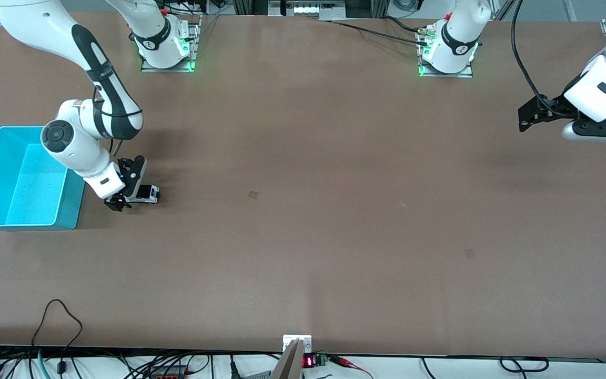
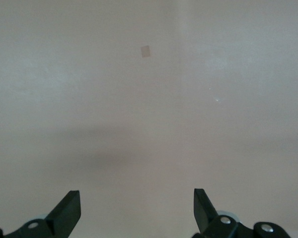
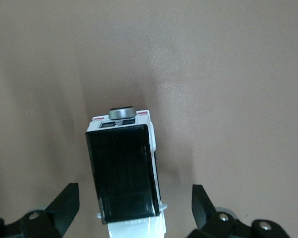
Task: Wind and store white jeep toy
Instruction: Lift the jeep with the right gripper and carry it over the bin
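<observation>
The white jeep toy [image 1: 148, 193] stands on the brown table beside the blue bin, toward the right arm's end. In the right wrist view the white jeep toy [image 3: 121, 168] shows its black roof and a grey spare wheel. My right gripper [image 1: 129, 185] is low over it and open. Its fingers [image 3: 65, 203] flank the toy with a gap on each side, touching nothing. My left gripper [image 1: 529, 116] waits high over the left arm's end of the table. That left gripper [image 2: 136, 203] is open and empty over bare tabletop.
An open, empty blue bin [image 1: 69, 210] sits beside the right gripper at the table's end. Small tape marks [image 1: 253, 194] [image 1: 470, 253] lie flat on the table, and one tape mark [image 2: 145, 51] shows in the left wrist view. Cables run along the front edge.
</observation>
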You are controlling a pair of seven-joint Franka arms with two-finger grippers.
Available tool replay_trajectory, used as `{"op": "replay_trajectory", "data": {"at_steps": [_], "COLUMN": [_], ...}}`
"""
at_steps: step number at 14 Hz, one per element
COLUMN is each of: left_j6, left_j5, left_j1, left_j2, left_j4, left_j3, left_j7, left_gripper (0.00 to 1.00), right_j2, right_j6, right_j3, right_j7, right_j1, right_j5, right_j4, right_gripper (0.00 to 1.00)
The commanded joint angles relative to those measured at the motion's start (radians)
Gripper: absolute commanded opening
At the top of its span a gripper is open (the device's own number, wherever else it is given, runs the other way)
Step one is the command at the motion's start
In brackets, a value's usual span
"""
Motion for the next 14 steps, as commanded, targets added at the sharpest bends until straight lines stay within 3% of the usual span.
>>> {"op": "replay_trajectory", "data": {"at_steps": [1, 2, 7, 8, 14], "left_j6": [-0.022, -0.024, -0.024, -0.024, -0.03], "left_j5": [-0.018, -0.018, -0.018, -0.018, -0.017], "left_j1": [-0.005, -0.005, -0.008, -0.008, 0.005], "left_j2": [-0.001, -0.003, -0.003, -0.003, -0.003], "left_j4": [0.017, 0.017, 0.018, 0.018, 0.018], "left_j3": [0.001, -0.001, -0.004, -0.008, -0.017], "left_j7": [0.02, 0.02, 0.018, 0.018, 0.02], "left_gripper": [1.0, 1.0, 1.0, 1.0, 1.0], "right_j2": [0.013, 0.013, 0.009, 0.003, -0.014], "right_j6": [0.021, 0.02, 0.011, 0.009, -0.299], "right_j3": [0.012, 0.012, 0.012, 0.013, 0.007], "right_j7": [-0.013, -0.01, -0.009, -0.007, 0.042], "right_j1": [-0.013, -0.011, -0.011, -0.011, -0.013], "right_j5": [-0.003, -0.003, -0.001, -0.001, 0.013], "right_j4": [0.006, 0.008, 0.008, 0.008, 0.265], "right_gripper": [1.0, 0.95, 0.09, 0.0, 0.0]}}
